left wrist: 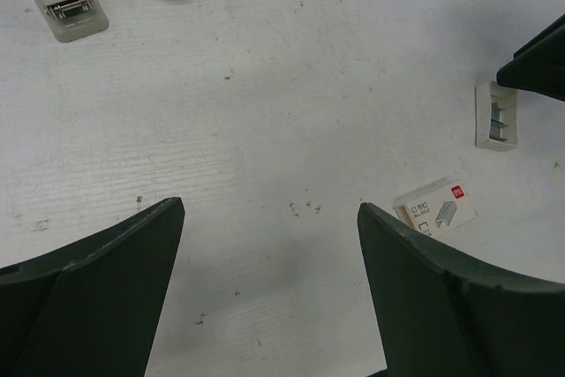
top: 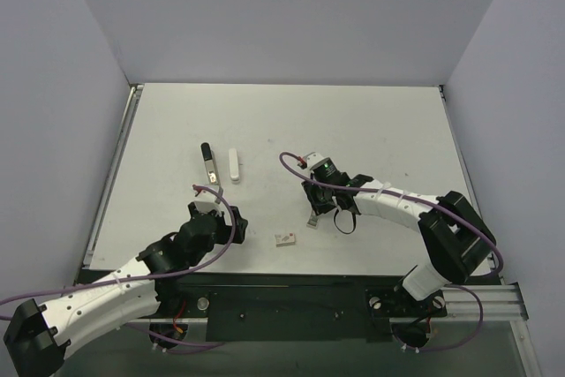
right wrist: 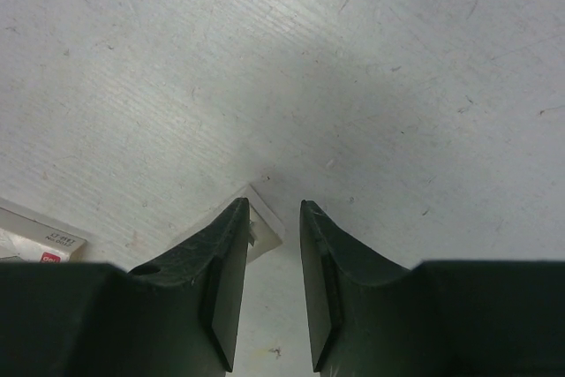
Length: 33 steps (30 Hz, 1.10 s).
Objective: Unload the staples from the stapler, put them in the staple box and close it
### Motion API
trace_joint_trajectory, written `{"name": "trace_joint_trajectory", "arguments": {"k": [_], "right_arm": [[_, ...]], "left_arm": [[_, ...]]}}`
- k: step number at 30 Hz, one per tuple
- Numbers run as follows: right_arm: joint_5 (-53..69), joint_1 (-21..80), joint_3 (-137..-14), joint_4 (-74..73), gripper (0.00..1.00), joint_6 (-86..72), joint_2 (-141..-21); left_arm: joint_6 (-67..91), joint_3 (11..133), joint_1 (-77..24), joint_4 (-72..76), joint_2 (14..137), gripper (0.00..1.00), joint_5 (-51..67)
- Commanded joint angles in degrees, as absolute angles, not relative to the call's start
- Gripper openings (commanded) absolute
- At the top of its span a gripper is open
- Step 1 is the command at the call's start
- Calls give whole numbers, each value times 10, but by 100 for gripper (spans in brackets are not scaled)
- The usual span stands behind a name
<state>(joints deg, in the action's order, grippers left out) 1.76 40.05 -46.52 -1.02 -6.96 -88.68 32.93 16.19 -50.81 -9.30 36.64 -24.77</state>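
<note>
While my left jaws stand wide apart above the bench (top: 371, 130), gripping nothing, their two dark fingers (left wrist: 106, 289) frame only scuffed white surface. The stapler (top: 207, 163) lies well ahead of them, toward the far side of the bench, where there are two separate things: the black-and-silver bar and, just beside it but not touching, the white bar (top: 233, 165), both lying flat and roughly parallel. Off to my right sits a small white tray (left wrist: 494, 116) with the staples (left wrist: 499, 123) showing as short grey strips inside it. My right jaws are drawn nearly together, with only a narrow slit between the fingers (right wrist: 221, 280), and through that slit I see bench and nothing clamped. They hang right over the tray; one corner of it peeks out at the tip of one finger, and I cannot tell whether that finger touches it. A small white box (left wrist: 437, 212) with a red mark lies flat near the tray, apart from it and on the side nearer my bases.
</note>
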Motion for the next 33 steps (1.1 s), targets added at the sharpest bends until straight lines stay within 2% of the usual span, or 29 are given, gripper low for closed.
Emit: {"name": "trace_joint_trajectory", "arguments": {"k": [1,33], "right_arm": [[17,396,-468,-14,25,-61,-876],[20,396,-453,-18,23,-68,-875]], "left_arm": [[331,163,-506,-78,358,91,-246],[330,163,-506,-80,357,91,-247]]}}
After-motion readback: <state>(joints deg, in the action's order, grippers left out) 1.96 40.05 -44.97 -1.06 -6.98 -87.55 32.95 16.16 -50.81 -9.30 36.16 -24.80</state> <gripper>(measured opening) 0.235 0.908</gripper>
